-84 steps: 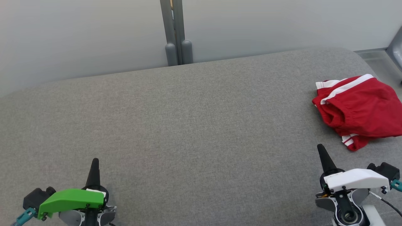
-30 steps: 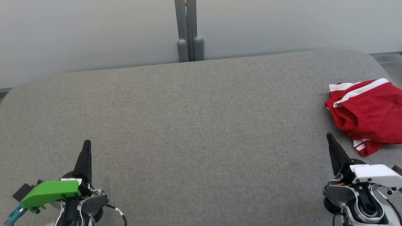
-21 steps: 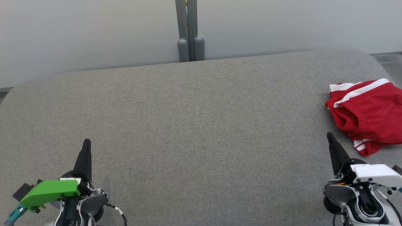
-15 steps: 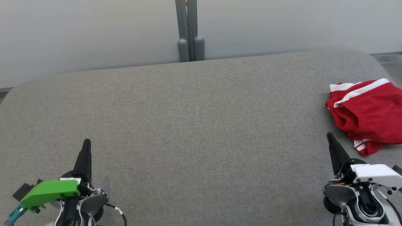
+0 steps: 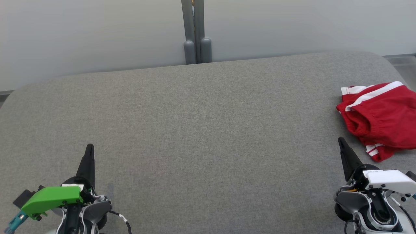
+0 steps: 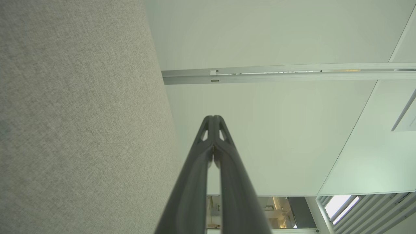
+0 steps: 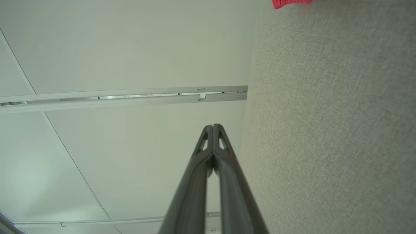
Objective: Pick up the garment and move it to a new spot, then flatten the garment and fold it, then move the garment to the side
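Note:
The garment (image 5: 382, 117), red shorts with white side stripes, lies crumpled at the far right of the grey padded table (image 5: 201, 130), partly cut off by the head view's edge. A red sliver of the garment (image 7: 291, 3) shows at the top of the right wrist view. My right gripper (image 5: 340, 140) rests at the lower right, shut and empty, its tip just left of and below the shorts. At the lower left my left gripper (image 5: 89, 147) is shut too, holding nothing. Both wrist views show the fingertips pressed together, left gripper (image 6: 213, 117) and right gripper (image 7: 213, 126).
A pale wall with a grey vertical post (image 5: 195, 32) stands behind the table's far edge. The table's rounded right corner drops off beside the shorts, with floor (image 5: 403, 66) beyond it. Wide bare grey fabric stretches between my two grippers.
None over the last second. Since the oldest frame the camera has shifted, so the whole picture slid right and both grippers sit higher in view.

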`<state>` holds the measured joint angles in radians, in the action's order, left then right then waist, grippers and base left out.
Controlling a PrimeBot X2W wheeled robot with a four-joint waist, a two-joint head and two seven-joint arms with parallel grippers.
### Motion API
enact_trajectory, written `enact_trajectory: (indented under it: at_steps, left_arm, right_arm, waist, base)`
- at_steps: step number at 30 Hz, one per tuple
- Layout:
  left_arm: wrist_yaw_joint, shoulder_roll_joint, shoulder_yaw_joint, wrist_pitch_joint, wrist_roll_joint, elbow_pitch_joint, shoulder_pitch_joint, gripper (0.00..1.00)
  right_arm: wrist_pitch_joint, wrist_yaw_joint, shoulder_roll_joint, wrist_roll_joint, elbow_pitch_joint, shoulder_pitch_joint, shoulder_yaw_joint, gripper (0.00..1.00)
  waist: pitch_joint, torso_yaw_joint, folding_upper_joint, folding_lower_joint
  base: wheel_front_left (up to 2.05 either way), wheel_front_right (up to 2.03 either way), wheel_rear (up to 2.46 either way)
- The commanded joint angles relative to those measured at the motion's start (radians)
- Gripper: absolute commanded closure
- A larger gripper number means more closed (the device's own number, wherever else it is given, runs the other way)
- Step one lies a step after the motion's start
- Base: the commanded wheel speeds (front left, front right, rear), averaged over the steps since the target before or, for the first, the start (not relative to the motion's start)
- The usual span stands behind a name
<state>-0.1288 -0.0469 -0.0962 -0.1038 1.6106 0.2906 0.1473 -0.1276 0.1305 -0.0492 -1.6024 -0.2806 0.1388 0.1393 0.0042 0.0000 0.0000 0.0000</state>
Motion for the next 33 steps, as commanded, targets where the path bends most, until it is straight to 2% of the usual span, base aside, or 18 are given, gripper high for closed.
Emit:
enact_trajectory:
  at_steps: [1, 33]
  left_arm:
    - [-0.005, -0.006, -0.003, 0.0, 0.001, -0.005, 0.012, 1.0]
    - [-0.005, -0.006, -0.003, 0.0, 0.001, -0.005, 0.012, 1.0]
  right_arm:
    - [-0.004, 0.0, -0.002, -0.006, 0.004, 0.007, 0.002, 1.0]
    - [-0.003, 0.0, -0.002, -0.006, 0.004, 0.007, 0.001, 1.0]
  waist:
    - [0.0, 0.0, 0.0, 0.0]
    - [0.0, 0.0, 0.0, 0.0]
  base:
    - [0.0, 0.0, 0.0]
    - [0.0, 0.0, 0.0]
